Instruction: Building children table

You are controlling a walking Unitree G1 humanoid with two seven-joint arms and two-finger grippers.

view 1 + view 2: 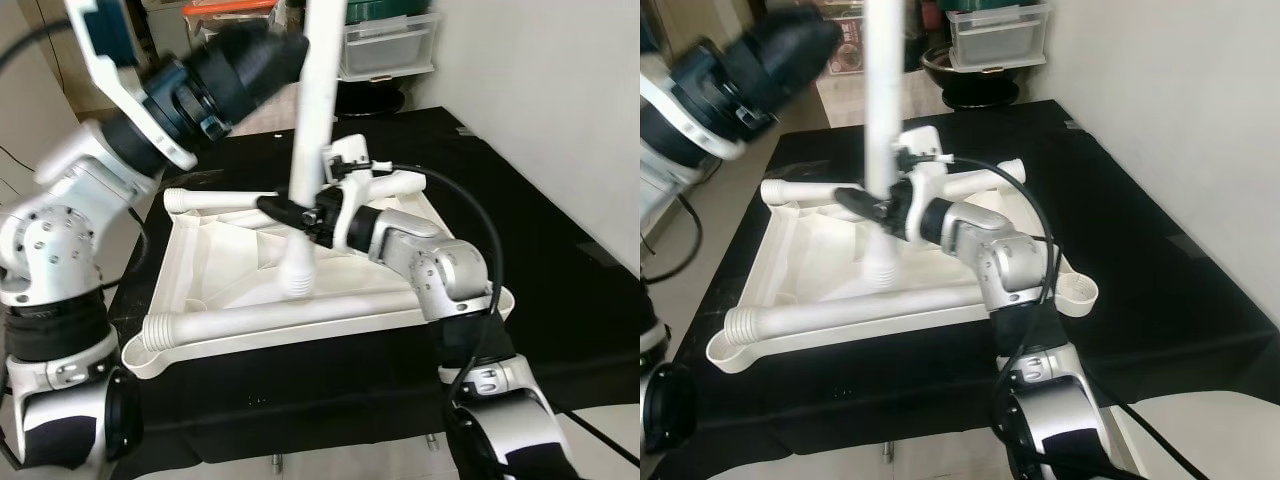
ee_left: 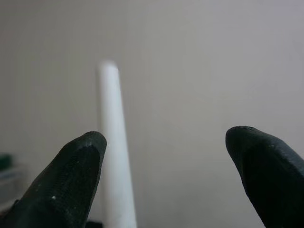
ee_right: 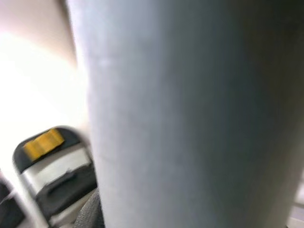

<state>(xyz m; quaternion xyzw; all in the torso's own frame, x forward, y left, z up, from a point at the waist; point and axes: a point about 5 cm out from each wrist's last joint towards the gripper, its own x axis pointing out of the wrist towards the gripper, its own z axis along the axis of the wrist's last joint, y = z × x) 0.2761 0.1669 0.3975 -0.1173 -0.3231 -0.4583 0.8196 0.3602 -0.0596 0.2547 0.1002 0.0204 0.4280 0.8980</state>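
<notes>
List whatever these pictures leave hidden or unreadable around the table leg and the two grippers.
- Top of the table leg: cut off by the upper edge in both eye views.
- Right gripper: one finger covers part of the leg, and in the right wrist view the leg is a close blur.
- Left gripper: open; blur hides whether a finger touches the leg.

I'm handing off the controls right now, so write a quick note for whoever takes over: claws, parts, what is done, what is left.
Right claw: shut on the white leg, holding it upright, its ribbed lower end over the middle of the upturned tabletop.
Left claw: open, raised beside the upper part of the leg, not gripping it.
Tabletop lies upside down on the black surface, with corner sockets showing.
Done: leg picked up and stood vertical.
Left: the leg does not look seated in any corner socket yet; move it to one and push it in.
</notes>
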